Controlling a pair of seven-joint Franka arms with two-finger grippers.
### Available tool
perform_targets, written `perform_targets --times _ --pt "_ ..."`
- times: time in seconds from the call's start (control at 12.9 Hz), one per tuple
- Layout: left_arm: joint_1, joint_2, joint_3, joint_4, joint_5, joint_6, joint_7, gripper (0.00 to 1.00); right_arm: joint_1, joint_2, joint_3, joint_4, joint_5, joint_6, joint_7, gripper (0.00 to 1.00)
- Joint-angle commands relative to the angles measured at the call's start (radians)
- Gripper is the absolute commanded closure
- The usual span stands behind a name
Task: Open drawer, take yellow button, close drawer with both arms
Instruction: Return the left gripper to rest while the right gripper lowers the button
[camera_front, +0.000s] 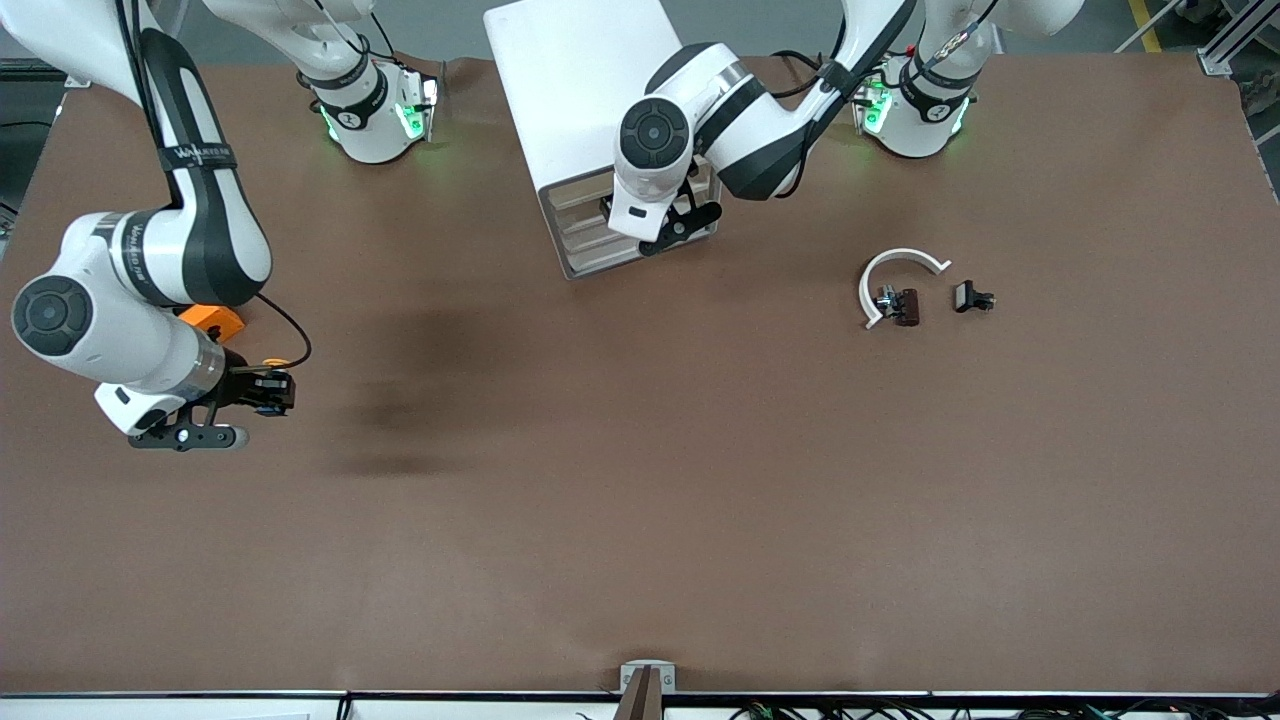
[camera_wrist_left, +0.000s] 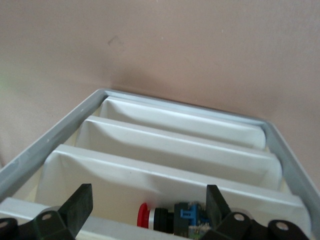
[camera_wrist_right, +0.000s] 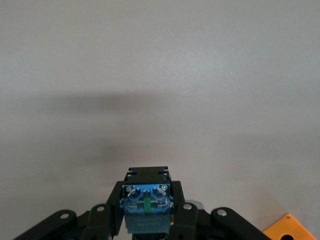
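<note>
My right gripper (camera_front: 262, 392) is shut on the button (camera_front: 270, 372), which has an orange-yellow cap and a dark body, well above the table at the right arm's end. In the right wrist view the button's blue-black body (camera_wrist_right: 146, 202) sits between the closed fingers (camera_wrist_right: 111, 210) of that gripper (camera_wrist_right: 146, 207). My left gripper (camera_front: 684, 222) is at the front of the white drawer cabinet (camera_front: 575, 90), open. In the left wrist view it (camera_wrist_left: 147, 202) straddles a drawer (camera_wrist_left: 125, 175) that holds a red-capped push-button (camera_wrist_left: 165, 218).
An orange block with a hole (camera_front: 215, 320) lies on the table beside my right gripper and also shows in the right wrist view (camera_wrist_right: 292, 227). Toward the left arm's end lie a white curved piece (camera_front: 895, 262), a dark brown part (camera_front: 906, 306) and a small black clip (camera_front: 972, 297).
</note>
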Motion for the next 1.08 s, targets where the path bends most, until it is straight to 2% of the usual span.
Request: perform_targets --times 0.0,0.54,0.7,1.01 --pt "0.102 -0.008 0.003 0.023 0.068 -0.034 0.003 0.00 -0.028 -0.012 0.011 -0.053 -0.028 0.028 -0.002 0.79" --pt "0.411 -0.022 0.003 0.108 0.301 -0.040 0.024 0.00 -0.081 0.103 0.010 -0.083 -0.059 0.073 0.004 0.78" --pt "0.487 -0.020 0.003 0.129 0.358 -0.040 0.096 0.00 -0.086 0.146 0.010 -0.083 -0.059 0.136 0.004 0.78" --pt "0.656 -0.043 0.003 0.157 0.360 -0.042 0.340 0.00 -0.091 0.206 0.010 -0.083 -0.059 0.221 0.004 0.77"
